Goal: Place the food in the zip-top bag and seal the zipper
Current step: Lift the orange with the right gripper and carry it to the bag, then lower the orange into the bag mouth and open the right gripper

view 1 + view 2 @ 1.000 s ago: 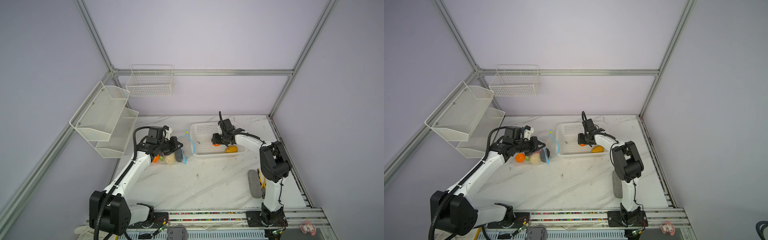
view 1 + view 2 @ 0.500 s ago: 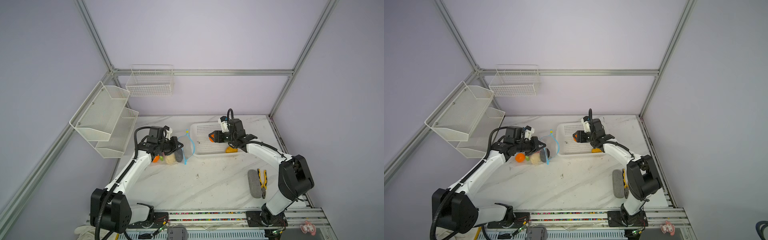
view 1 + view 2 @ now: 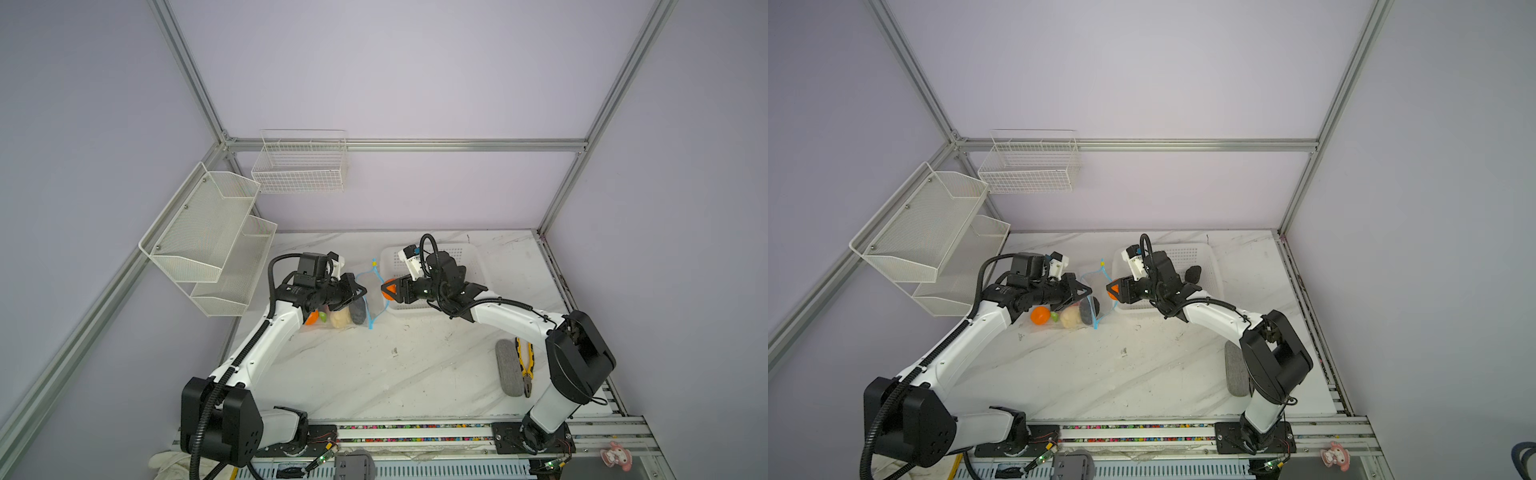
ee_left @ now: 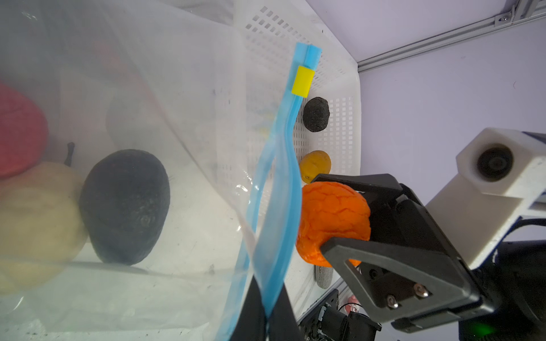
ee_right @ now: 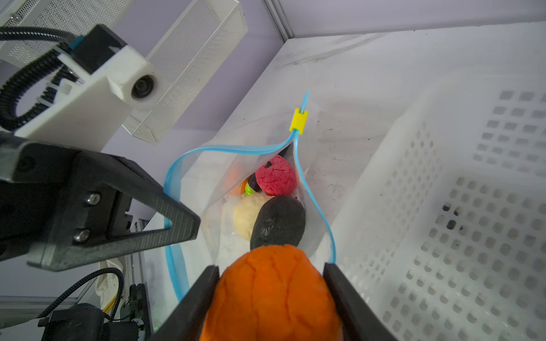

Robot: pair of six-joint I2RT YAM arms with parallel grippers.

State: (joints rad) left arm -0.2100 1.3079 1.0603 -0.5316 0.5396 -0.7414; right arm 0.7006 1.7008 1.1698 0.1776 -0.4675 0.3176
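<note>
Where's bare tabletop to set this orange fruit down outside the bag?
Widest free patch: marble table bordered by the zip-top bag and basket behind, the two arms at the sides, grey pad and pliers toward the right arm. Crowded: the gap between bag mouth and basket, where left gripper and right gripper with the orange fruit meet.

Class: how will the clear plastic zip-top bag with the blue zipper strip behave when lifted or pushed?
The clear plastic zip-top bag is probably floppy: its blue zipper strip bows where the left gripper pinches it. The rounded toy foods inside may roll, shifting its weight.
</note>
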